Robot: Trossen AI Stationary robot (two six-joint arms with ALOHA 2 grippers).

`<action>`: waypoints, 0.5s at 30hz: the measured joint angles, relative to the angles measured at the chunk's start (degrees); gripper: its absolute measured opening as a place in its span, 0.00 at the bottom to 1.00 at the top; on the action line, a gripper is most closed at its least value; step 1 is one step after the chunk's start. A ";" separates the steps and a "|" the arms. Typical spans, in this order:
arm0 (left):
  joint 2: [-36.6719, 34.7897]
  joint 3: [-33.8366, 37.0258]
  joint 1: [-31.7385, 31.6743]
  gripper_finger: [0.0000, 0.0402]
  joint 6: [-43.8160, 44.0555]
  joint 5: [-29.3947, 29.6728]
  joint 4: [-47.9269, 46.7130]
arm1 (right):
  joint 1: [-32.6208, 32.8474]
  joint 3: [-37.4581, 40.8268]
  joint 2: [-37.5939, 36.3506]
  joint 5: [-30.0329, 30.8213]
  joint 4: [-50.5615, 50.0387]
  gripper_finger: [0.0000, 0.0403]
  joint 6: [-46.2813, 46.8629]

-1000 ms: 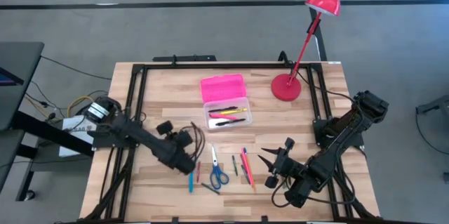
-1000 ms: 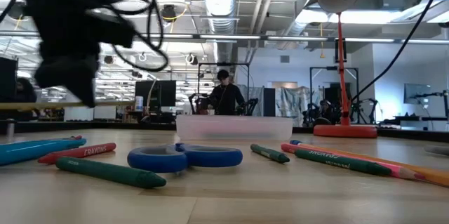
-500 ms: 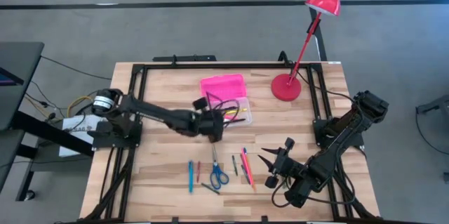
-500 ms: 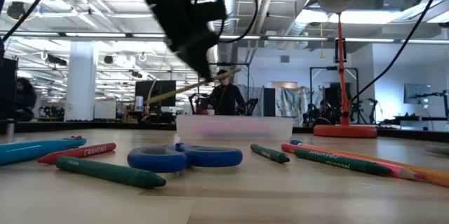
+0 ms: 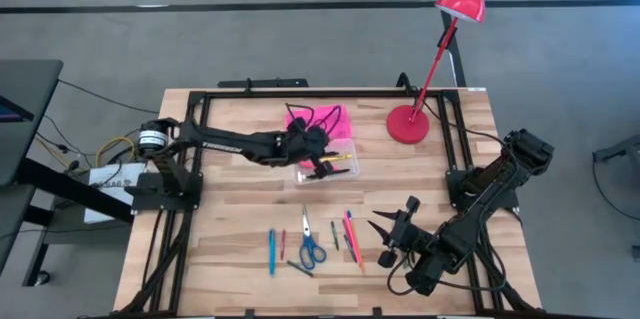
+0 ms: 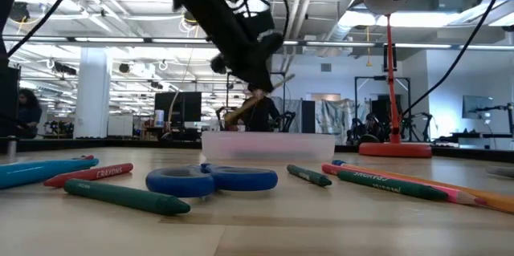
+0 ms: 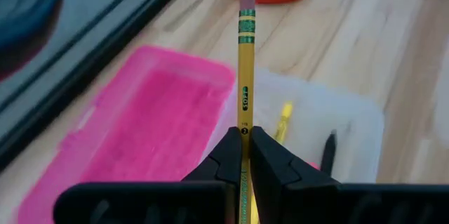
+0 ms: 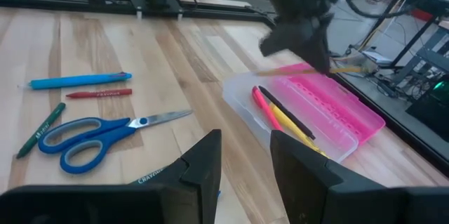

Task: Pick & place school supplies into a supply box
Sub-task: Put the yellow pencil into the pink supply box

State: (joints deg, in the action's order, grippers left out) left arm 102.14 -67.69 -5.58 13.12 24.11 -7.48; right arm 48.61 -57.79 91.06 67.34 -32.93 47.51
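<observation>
- Left gripper (image 7: 245, 155) over the pencil case (image 5: 322, 162), fingers clamped on a yellow pencil (image 7: 245, 76) with green band and pink eraser; small black print on the barrel, reading "SOFT".
- Pencil tilted above the clear base (image 7: 330, 122); pink lid (image 7: 161, 122) open just beside it.
- Inside the base: yellow, pink and black pens (image 8: 284, 115), lying side by side.
- Right gripper (image 8: 242, 157) well above the table near the front right, fingers apart, holding nothing.
- Loose on the table (image 5: 230, 229) in front of the case: blue-handled scissors (image 5: 310, 244), blue pen (image 5: 270, 251), red crayon (image 6: 88, 174) printed "CRAYONS", green crayons (image 6: 124, 197), more pens (image 5: 349, 234) to the right.
- Green crayon (image 6: 389, 184) at right with lettering, unreadable.
- Red lamp (image 5: 408, 124) base on the table behind the case, near its right.
- Person (image 6: 261, 111) in the room beyond.
</observation>
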 joint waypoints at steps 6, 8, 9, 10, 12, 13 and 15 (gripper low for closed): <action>3.66 0.06 -1.00 0.01 0.97 -3.62 0.79 | -0.01 1.27 0.02 -0.04 -0.43 0.29 0.41; 4.20 -0.01 -1.09 0.01 0.82 -5.18 1.06 | -0.01 1.19 0.01 -0.09 -0.29 0.29 0.46; 4.54 -0.02 -1.18 0.01 0.82 -5.42 1.24 | -0.01 1.21 0.01 -0.08 -0.28 0.29 0.46; 4.79 -0.10 -1.18 0.01 0.79 -5.93 2.03 | -0.01 1.21 0.01 -0.10 -0.27 0.29 0.46; 4.81 -0.07 -1.37 0.01 0.38 -7.32 0.71 | -0.01 1.21 0.01 -0.10 -0.39 0.29 0.48; 4.81 -0.07 -1.41 0.02 -0.06 -8.06 0.60 | -0.01 1.21 0.01 -0.08 -0.39 0.29 0.48; 4.77 -0.07 -1.44 0.03 -0.57 -8.83 -0.16 | -0.01 1.21 0.01 -0.10 -0.44 0.29 0.48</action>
State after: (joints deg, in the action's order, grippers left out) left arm 106.91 -67.77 -7.03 12.55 15.28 -7.63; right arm 48.60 -56.58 91.07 67.24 -33.36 47.99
